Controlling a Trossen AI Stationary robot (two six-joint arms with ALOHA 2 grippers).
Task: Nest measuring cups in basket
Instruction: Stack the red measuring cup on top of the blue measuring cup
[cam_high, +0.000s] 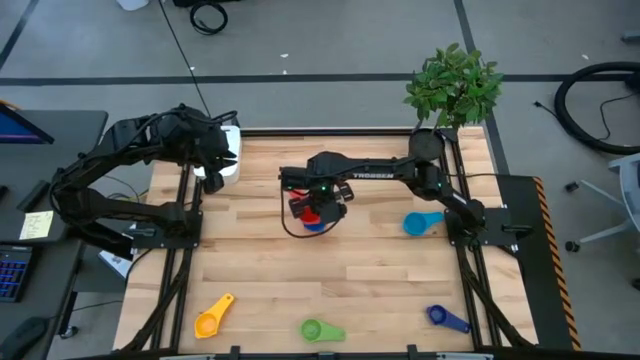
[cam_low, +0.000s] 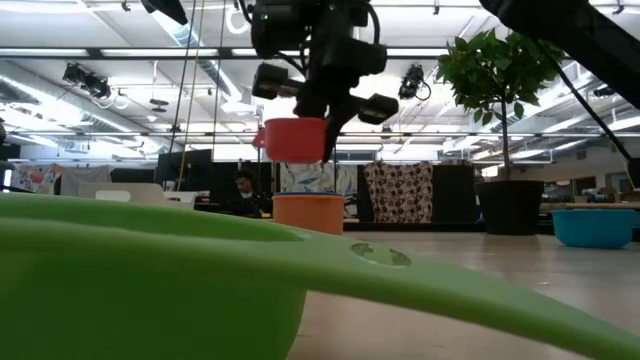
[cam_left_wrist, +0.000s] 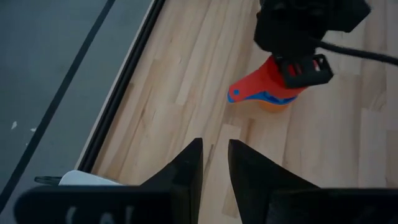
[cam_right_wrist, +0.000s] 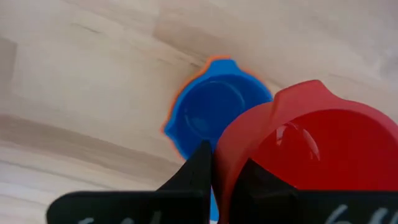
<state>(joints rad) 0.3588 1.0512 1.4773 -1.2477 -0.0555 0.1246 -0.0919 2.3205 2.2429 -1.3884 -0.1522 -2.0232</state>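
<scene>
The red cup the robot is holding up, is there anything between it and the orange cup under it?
Only air. In the low view, the red cup, held by the right gripper, hangs clear above the orange cup, which has a blue cup nested inside.

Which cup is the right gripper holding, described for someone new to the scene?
Find the dark right arm over the wooden table's middle. Its right gripper holds the red cup in the air above an orange cup. It is the only raised cup.

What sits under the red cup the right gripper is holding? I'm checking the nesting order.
Beneath the raised red cup in the right gripper, a blue cup sits inside an orange cup. The red cup hides part of the blue bowl.
</scene>
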